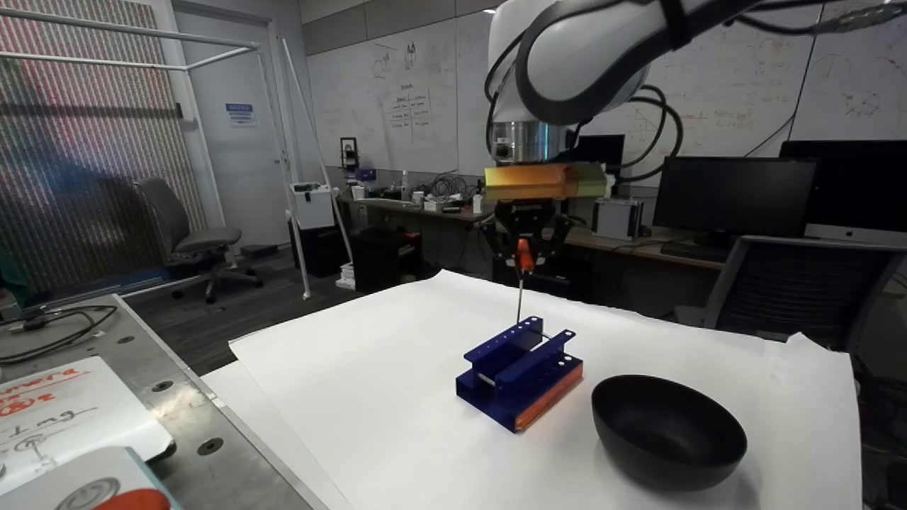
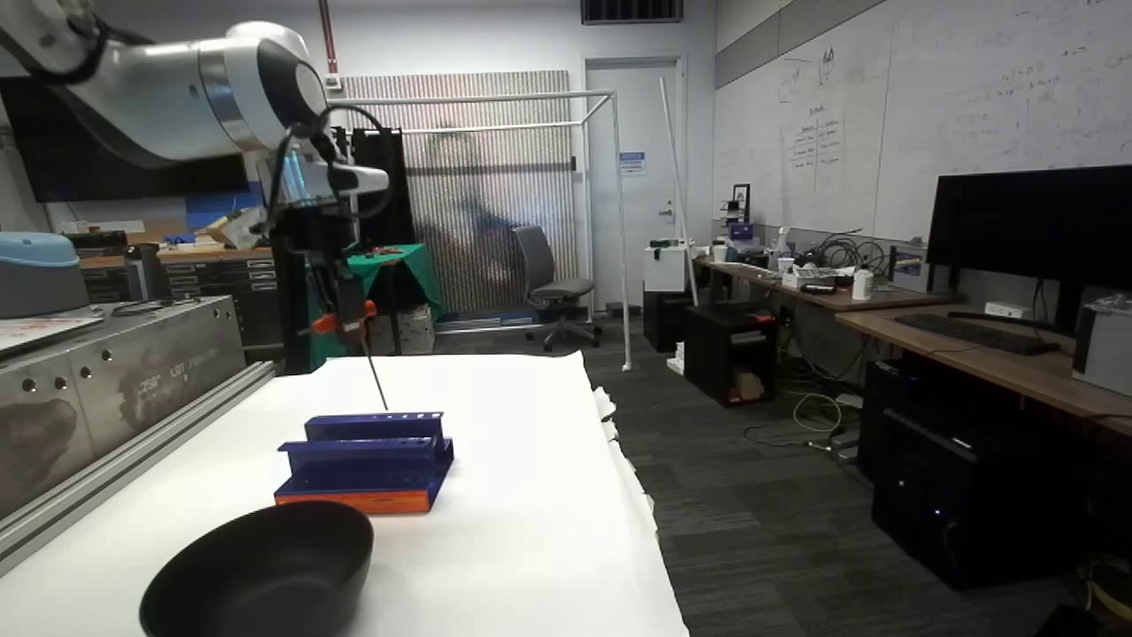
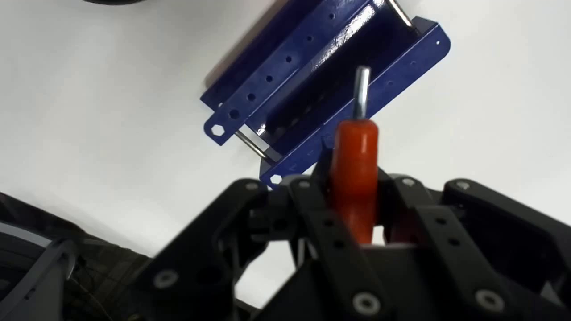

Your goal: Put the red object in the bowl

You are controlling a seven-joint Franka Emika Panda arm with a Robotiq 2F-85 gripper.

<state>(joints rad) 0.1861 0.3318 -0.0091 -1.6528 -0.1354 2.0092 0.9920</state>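
Screwdriver (image 1: 525, 255) clenched in tool (image 1: 525, 259) by red handle (image 3: 355, 151), likely for firm grip; shaft (image 3: 361, 93) points down near rack (image 1: 521, 375); bowl (image 1: 666, 428) beside, probably to receive it.

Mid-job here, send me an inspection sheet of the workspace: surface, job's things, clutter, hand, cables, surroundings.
Surface: white paper covering, edge ragged on one side.
Job's things: red-handled screwdriver held with its shaft pointing down; black bowl upright on the paper, screwdriver not in it.
Clutter: blue rack with an orange side, on the paper near the bowl, not touching it; handwritten sheet on the metal bench.
Hand: shut on the screwdriver's handle; whether the tip touches the rack cannot be told.
Cables: black cables loop out beside the arm.
Surroundings: whiteboard, monitor, grey office chair.
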